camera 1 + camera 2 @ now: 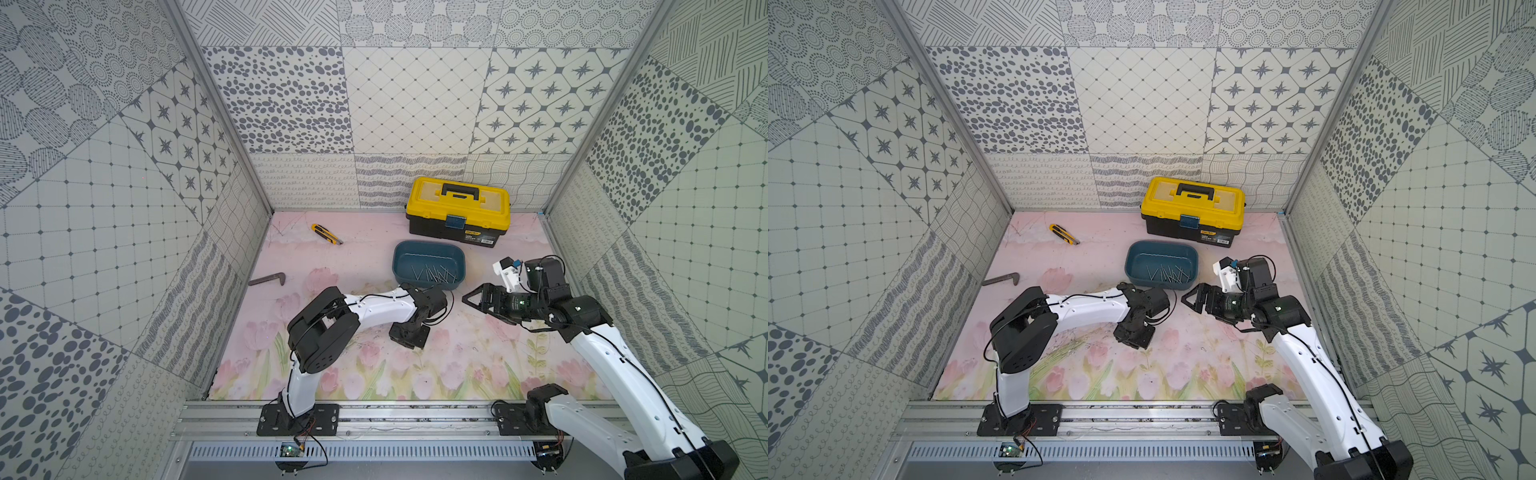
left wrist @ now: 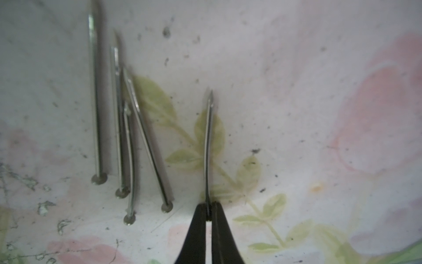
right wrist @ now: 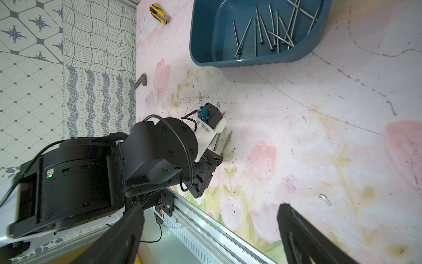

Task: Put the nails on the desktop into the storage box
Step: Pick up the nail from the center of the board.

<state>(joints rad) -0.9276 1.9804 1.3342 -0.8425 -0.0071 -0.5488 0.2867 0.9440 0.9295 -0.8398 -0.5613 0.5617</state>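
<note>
Left claw (image 2: 208, 211): pressed together on one nail (image 2: 209, 146), pinched at the head end, point aimed away from the fingers. Lay low over the table (image 2: 296, 91); contact with it not discernible. Taken singly, likely to avoid slipping in a bunched grab.

Loose nails (image 2: 127, 141): four, just beside the pinched one, roughly parallel, some touching. Left on the table, presumably for later trips.

Storage box (image 1: 428, 243): open-topped, set near the left claw and within reach of both arms, probably for short carries. Held a crossed heap of nails (image 1: 434, 274) along its near side.

Right claw (image 3: 210, 205): spread wide, empty, poised beside the box. Apparently parked clear of the left arm's path.

Toolbox (image 1: 457, 208), utility knife (image 1: 327, 234), L-shaped bar (image 1: 268, 279): well apart from the work, with no evident part in the task.
</note>
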